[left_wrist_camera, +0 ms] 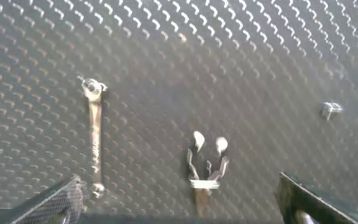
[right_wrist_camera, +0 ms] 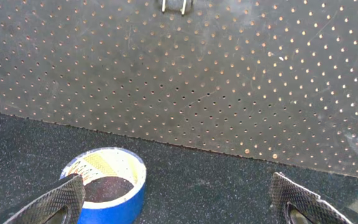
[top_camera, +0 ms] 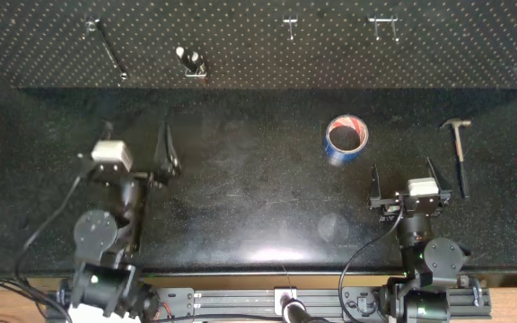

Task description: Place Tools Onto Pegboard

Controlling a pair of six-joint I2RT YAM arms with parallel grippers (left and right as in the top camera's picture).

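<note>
Tape roll (top_camera: 346, 136) lay flat on the table (top_camera: 258, 197), at eleven o'clock from the right gripper (top_camera: 404, 181), whose jaws stood wide apart and empty. It looked a light, stiff ring: pinch one wall. Hammer (top_camera: 459, 152) at one o'clock looked head-heavy. Left gripper (top_camera: 137, 148) gaped too. Open room all round, pegboard (top_camera: 258, 45) edge just beyond.

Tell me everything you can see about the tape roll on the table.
The tape is a wide roll with a blue outer wall, a pale inner core and an open middle where the dark table shows through. It lies flat, hole up, in front of the pegboard, left of the hammer in the top view. Only the table touches it; the open right end effector sits just short of it.
</note>
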